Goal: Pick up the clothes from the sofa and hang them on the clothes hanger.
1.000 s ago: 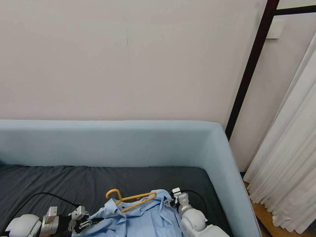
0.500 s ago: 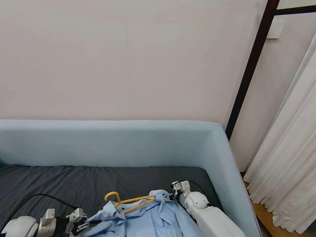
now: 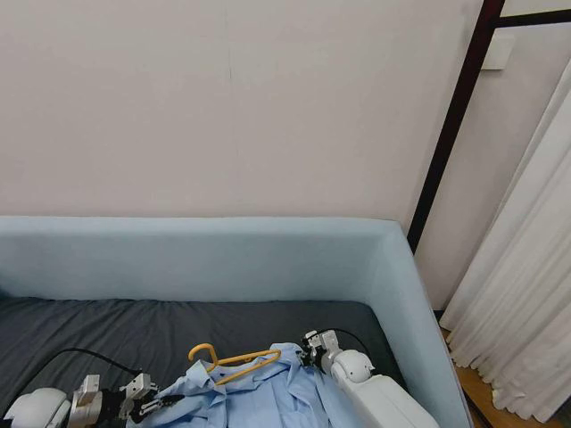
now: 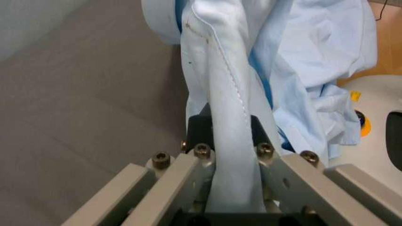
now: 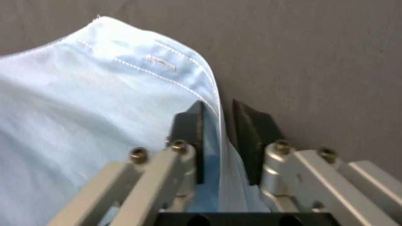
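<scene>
The light blue shirt (image 3: 259,397) lies on the dark grey seat (image 3: 134,330) of the pale blue sofa (image 3: 223,259), at the near edge of the head view, and a yellow hanger (image 3: 236,361) lies on its upper part with the hook toward the robot's left. The left gripper (image 3: 147,403) is raised above the seat at the left side of the shirt. In the left wrist view this left gripper (image 4: 229,141) is clenched on a thick folded strip of the shirt (image 4: 301,56), which goes up from between its fingers. The right gripper (image 3: 308,349) is at the right end of the hanger, touching the cloth. In the right wrist view the right gripper (image 5: 220,136) is closing on a thin stitched edge of the shirt (image 5: 94,94) between its black pads (image 5: 188,136), just above the seat (image 5: 314,56).
</scene>
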Tool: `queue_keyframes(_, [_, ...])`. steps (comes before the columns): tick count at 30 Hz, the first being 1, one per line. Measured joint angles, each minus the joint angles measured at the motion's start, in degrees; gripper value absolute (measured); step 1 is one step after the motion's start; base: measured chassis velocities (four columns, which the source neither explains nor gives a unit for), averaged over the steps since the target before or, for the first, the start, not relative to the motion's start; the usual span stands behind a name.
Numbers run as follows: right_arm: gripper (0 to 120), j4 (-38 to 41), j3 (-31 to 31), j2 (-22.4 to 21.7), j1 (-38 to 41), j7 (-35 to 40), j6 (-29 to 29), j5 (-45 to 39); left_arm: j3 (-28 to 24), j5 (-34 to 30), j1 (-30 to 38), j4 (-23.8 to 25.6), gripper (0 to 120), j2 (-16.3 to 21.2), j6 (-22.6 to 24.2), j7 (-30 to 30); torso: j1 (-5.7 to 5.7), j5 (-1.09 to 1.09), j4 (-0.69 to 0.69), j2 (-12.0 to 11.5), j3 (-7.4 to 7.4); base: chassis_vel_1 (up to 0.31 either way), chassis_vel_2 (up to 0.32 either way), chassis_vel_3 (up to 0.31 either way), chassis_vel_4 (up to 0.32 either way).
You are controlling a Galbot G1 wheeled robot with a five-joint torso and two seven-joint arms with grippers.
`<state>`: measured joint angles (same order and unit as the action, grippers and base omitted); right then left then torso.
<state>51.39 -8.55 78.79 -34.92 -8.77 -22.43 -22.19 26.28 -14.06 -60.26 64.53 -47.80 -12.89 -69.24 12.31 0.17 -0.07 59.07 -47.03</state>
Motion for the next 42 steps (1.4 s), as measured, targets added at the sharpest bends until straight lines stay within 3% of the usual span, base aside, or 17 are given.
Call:
queue_keyframes(5, [0,0.77,-0.05,-0.94,-0.31,-1.97,2.01,0.79,-0.18,0.01,0.59,-0.51,2,-0.1,0.0,0.06,0.0,0.0,0.0,0.0,0.0,0.0,0.0,0.0,0.0])
queue_keyframes(12, [0,2.91,0.04,-2.35,-1.0,-3.85,5.05,0.68,-0.49,0.02,1.47,-0.93,2,-0.41,0.0,0.12,0.0,0.0,0.0,0.0,0.0,0.0,0.0,0.0,0.0])
queue_keyframes(25, [0,20.92,1.13,-10.76,-3.84,-3.19,15.93,-3.0,-1.02,-3.88,1.96,-0.85,2,0.67,0.4,-2.43,0.0,0.0,0.0,0.0,0.0,0.0,0.0,0.0,0.0])
queue_keyframes(31, [0,25.66,0.95,-12.04,-3.95,-1.7,17.91,-6.14,-1.1,-3.97,2.66,-1.01,2,0.64,0.6,-3.98,0.0,0.0,0.0,0.0,0.0,0.0,0.0,0.0,0.0])
queue_keyframes(42, [0,41.85,0.79,-16.0,-8.08,-4.74,21.34,-12.38,0.33,-3.84,3.49,-1.72,2,-0.68,1.06,-2.37,-0.01,0.0,-0.02,0.0,0.0,0.0,0.0,0.0,0.0])
